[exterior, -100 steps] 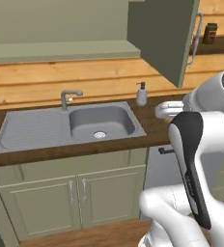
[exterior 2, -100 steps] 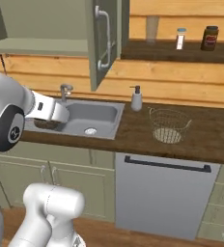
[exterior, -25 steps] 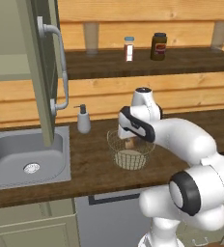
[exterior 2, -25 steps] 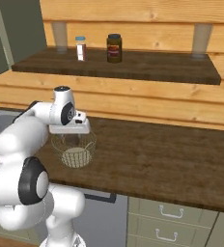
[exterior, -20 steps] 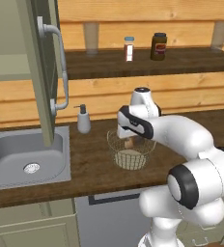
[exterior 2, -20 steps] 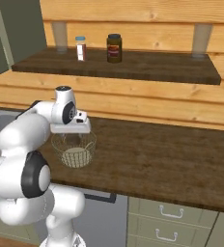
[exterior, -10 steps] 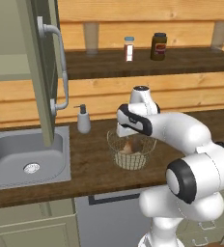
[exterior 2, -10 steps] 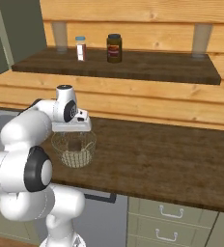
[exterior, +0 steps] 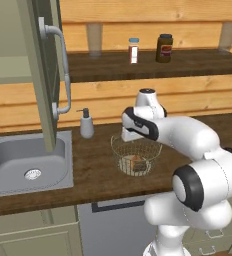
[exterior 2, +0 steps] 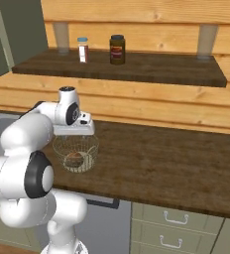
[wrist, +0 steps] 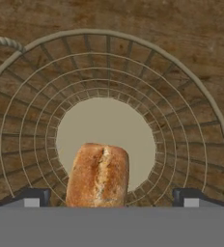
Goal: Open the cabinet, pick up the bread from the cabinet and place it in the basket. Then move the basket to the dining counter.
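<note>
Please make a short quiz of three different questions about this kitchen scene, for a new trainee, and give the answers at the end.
1. True or false: the bread lies inside the basket.
2. Multiple choice: what stands on the worktop between the sink and the basket? A) a kettle B) a soap dispenser C) a mug
3. Fill the gap: on the wooden shelf above the worktop stand a small white-labelled bottle and a dark ____.

Key:
1. True. The hand view shows the loaf on the basket's floor, with the gripper open above it, one fingertip on each side.
2. B, the soap dispenser.
3. Jar.
</note>
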